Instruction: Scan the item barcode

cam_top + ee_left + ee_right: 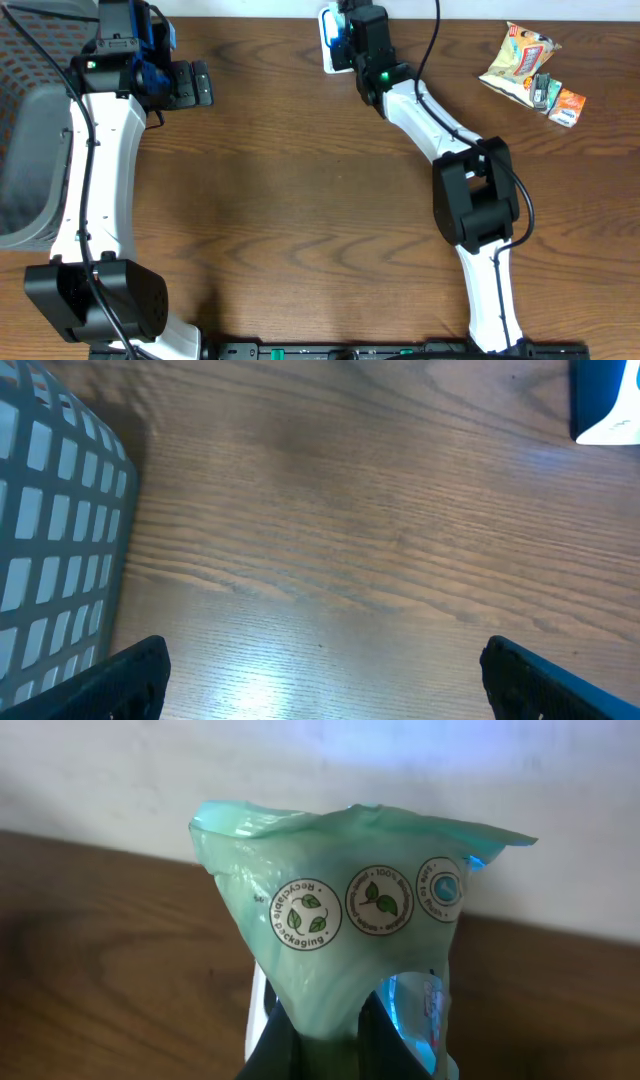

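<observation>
The task looks to be at the scanning step itself. The right pincer is clamped tight on the lower part of a green pouch and holds it at the far edge of the desk, right over the blue-lit scanner. Whether the code has registered cannot be told; no barcode faces the wrist camera. The left pincer is spread wide with nothing in it, near the basket.

By count there are one pouch, one scanner and one basket. At least two more packets lie at the far right, a yellow snack bag and an orange packet.
</observation>
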`<state>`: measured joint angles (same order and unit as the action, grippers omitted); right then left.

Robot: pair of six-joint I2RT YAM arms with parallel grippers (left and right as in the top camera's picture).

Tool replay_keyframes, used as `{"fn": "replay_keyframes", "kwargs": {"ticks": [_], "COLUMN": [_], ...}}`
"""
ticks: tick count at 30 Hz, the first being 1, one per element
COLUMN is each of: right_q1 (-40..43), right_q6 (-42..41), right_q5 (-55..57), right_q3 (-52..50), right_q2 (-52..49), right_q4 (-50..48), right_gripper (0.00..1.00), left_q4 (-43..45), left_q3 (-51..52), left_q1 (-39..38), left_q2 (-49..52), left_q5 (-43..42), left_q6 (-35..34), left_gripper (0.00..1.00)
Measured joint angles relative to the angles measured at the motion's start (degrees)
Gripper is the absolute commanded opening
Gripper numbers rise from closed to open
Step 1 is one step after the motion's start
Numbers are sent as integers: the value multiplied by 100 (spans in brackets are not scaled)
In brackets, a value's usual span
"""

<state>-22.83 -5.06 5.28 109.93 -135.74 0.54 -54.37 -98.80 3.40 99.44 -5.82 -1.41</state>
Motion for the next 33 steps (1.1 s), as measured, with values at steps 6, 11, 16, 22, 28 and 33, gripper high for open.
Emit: {"fn": "replay_keyframes", "kwargs": {"ticks": [6,11,16,22,28,33], "right_q1": [0,0,-7,-28,-33,-31], "right_q6": [391,599,944,1366,1569,1519], "right_q5": [15,11,50,256,341,501], "right_q3": [0,0,0,7,24,116], "right_q2": [-7,-72,-306,-446,-446,-446], "right_q4": [-470,-566,-597,-684,-581,-476], "right_gripper": [1,1,1,1,1,1], "left_q4": [-2,0,0,-2,-2,-2], "left_q3": [0,0,0,0,0,0], "left_q1": [0,0,2,0,0,0], "left_q2": [0,0,0,0,0,0], "left_q5": [0,-2,0,-2,-2,-2], "left_q6": [0,0,0,0,0,0], "left_gripper": [98,98,98,98,98,98]}}
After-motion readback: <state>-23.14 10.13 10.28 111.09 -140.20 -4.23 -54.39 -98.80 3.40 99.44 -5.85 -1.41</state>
